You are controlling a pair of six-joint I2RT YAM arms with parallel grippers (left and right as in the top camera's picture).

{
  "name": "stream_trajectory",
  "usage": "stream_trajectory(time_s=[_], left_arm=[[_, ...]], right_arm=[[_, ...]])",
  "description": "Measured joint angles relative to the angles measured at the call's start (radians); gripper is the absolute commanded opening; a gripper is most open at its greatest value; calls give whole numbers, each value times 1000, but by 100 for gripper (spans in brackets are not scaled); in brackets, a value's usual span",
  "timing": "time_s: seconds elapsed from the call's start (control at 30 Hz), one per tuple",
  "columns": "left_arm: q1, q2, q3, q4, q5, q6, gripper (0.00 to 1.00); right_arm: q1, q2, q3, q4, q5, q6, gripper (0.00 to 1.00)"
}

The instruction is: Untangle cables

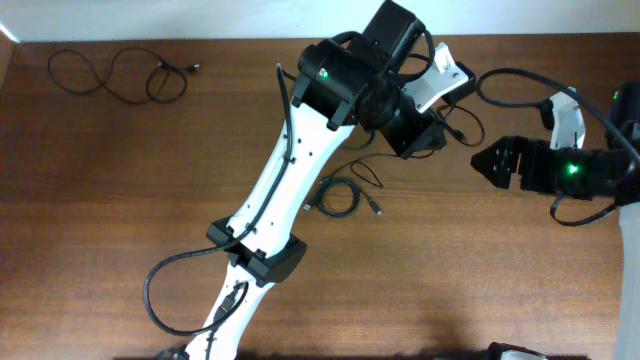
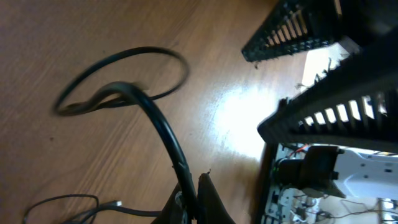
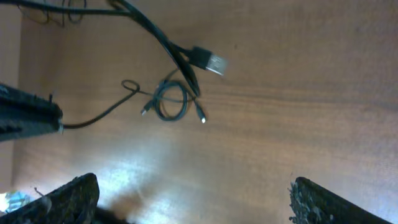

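L gripper (image 2: 194, 208): jaws together, pinching glossy black USB cord (image 2: 163, 134). R gripper (image 3: 199, 202): jaws wide apart. Small knotted coil (image 1: 340, 197) mid-table; thin wavy strand (image 1: 115, 72) far left. Wood-grain table (image 1: 100, 250).

In my left claw (image 2: 198, 200) a cable (image 2: 165, 134) hangs over the coil (image 1: 340, 197) on the table (image 1: 120, 220); the loose cable (image 1: 120, 75) lies well apart.

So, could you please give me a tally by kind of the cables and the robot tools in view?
Loose wavy cable: 1
Small coiled cable: 1
Pinched cable, in the left tool: 1
Tools: 2, the left shut on that cable, the right tool open
Total: 5
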Motion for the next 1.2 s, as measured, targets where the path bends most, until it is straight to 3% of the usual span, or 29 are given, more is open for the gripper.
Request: stream_trajectory(time_s=[0.37,0.63,0.87,1.2], left_arm=[[41,-41,0,0,163,-20,0],[42,-42,0,0,301,-38,0],[42,-42,0,0,414,-41,0],[56,-42,0,0,511,-57,0]], right_arm=[[0,78,0,122,-51,8,99],[1,78,0,268,-76,108,99],[1,78,0,288,-71,139,99],[1,78,0,257,309,255,99]])
